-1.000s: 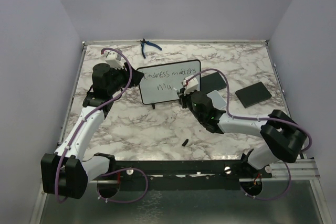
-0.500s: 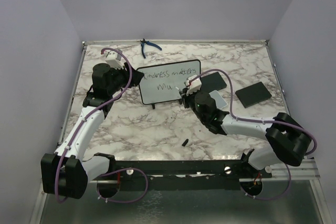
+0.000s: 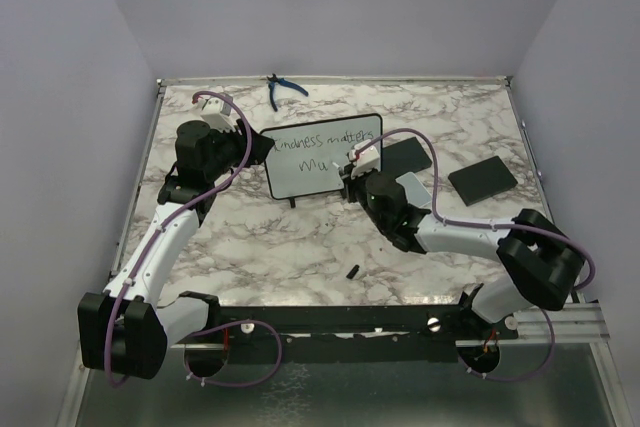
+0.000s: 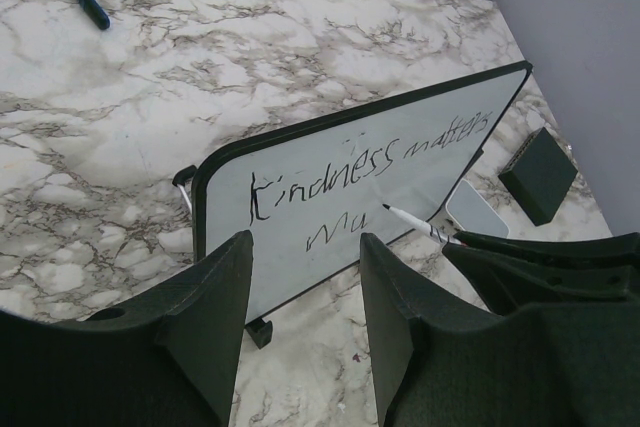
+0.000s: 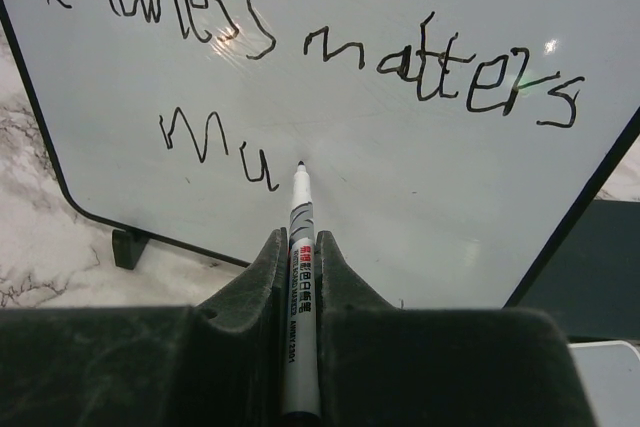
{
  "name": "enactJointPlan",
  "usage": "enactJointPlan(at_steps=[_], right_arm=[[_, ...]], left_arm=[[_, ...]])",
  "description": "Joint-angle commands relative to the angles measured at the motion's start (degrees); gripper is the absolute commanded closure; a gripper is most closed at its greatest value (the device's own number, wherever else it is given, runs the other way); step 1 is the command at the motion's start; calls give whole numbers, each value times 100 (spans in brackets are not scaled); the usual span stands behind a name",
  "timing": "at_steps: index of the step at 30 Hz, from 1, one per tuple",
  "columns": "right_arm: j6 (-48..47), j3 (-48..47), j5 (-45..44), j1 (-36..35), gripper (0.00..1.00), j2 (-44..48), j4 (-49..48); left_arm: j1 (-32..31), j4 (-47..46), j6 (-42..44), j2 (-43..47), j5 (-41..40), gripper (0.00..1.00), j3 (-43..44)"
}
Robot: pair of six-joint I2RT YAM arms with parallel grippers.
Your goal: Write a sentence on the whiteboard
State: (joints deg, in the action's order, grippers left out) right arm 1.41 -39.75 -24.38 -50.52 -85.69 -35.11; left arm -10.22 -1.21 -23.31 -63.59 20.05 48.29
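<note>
The right jaws pinch the marker (image 5: 300, 277), left jaws sit spread. That whiteboard (image 5: 420, 187) looks light and tippy, best steadied by its frame.

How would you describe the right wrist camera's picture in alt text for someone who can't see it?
The right gripper clamps a white marker, its black tip pointing at a small whiteboard just right of the letters "Mu". Above them the handwriting reads "Kindness matters". A marble table shows at the lower left.
</note>
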Motion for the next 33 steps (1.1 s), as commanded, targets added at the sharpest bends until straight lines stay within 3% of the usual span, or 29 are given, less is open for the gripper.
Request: enactJointPlan(at_steps=[1,33], right_arm=[[-63,-204,-184,51,99,-198,-156],[113,-80,83,60,99,-380,99]], left_arm=[[-16,-125,28,119,109,51,-39],[-15,-125,31,117,113,51,-39]])
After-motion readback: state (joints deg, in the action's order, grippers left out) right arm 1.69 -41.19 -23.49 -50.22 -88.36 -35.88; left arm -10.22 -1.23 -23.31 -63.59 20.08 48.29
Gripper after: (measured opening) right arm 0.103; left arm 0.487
